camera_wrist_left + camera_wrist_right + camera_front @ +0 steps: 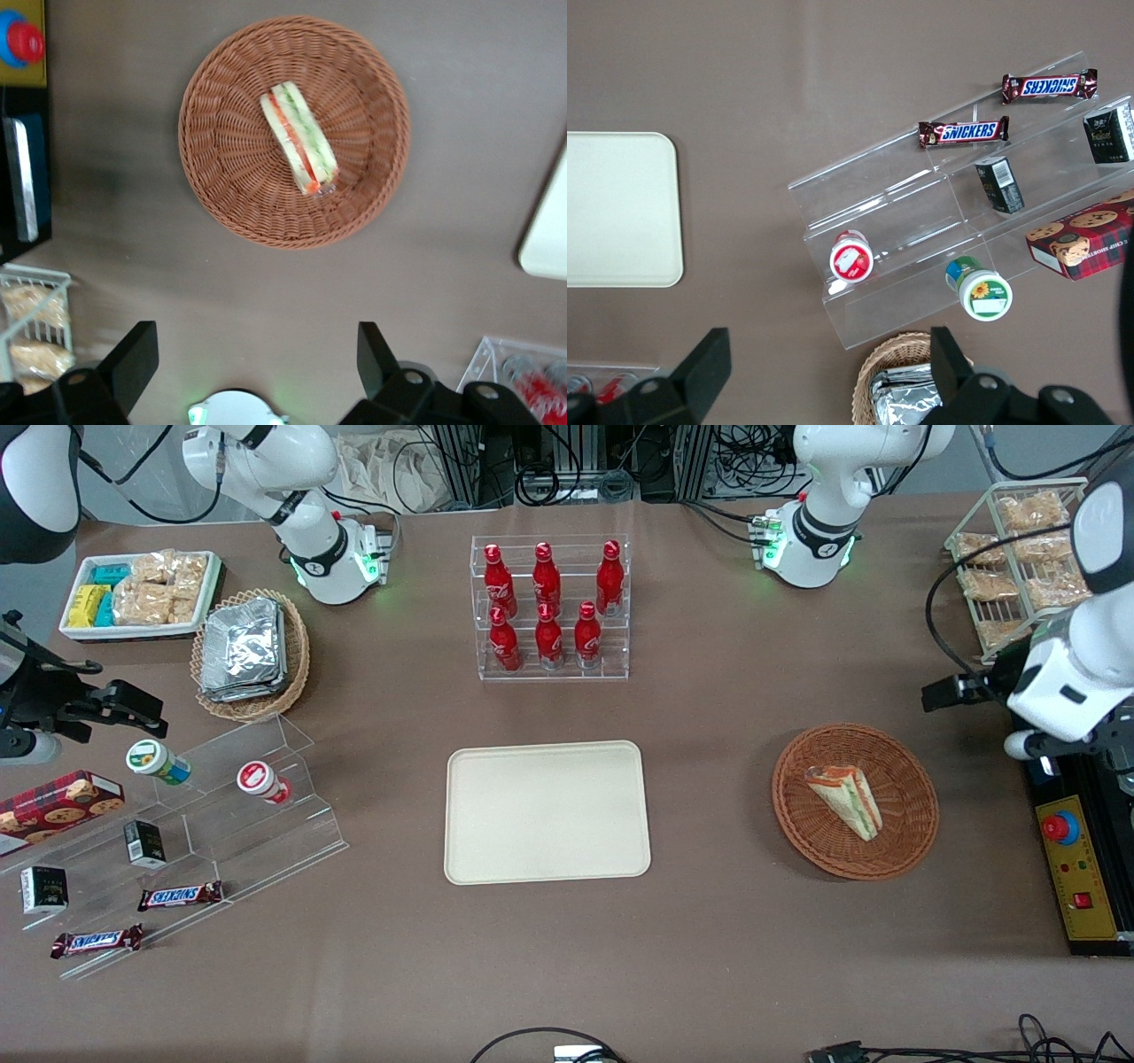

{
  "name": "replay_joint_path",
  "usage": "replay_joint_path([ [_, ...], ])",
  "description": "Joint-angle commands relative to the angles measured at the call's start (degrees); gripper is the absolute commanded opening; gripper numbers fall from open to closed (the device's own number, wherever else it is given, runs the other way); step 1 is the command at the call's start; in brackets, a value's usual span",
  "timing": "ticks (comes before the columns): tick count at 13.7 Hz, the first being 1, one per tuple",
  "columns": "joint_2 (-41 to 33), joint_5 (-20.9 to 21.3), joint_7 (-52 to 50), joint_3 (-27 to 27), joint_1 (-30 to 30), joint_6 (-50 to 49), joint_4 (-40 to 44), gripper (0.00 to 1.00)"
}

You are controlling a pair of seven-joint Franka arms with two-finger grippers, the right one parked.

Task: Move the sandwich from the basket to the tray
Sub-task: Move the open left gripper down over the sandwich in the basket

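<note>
1 end effector: fingers spread wide, holding nothing, touching nothing, up above the counter near the basket
sandwich: 1, triangular wedge, pale bread, green and orange-red layers, clear wrap; lies in the basket
basket: 1, round, shallow, reddish-brown woven wicker, toward the working arm's end
tray: 1, flat cream rectangle, rounded corners, low rim, mid-counter, well apart from the basket
bottles: 6 red, in a clear tiered rack
</note>
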Motion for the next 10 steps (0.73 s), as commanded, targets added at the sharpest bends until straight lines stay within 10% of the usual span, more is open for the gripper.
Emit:
replay_joint_path([
  [1,3.4,-0.3,-6.6,-0.3,0.1,1.9,0.0,0.99],
  [10,13.8,-4.3,-15.8,-0.2,1.4,18.1,-6.1,0.96],
])
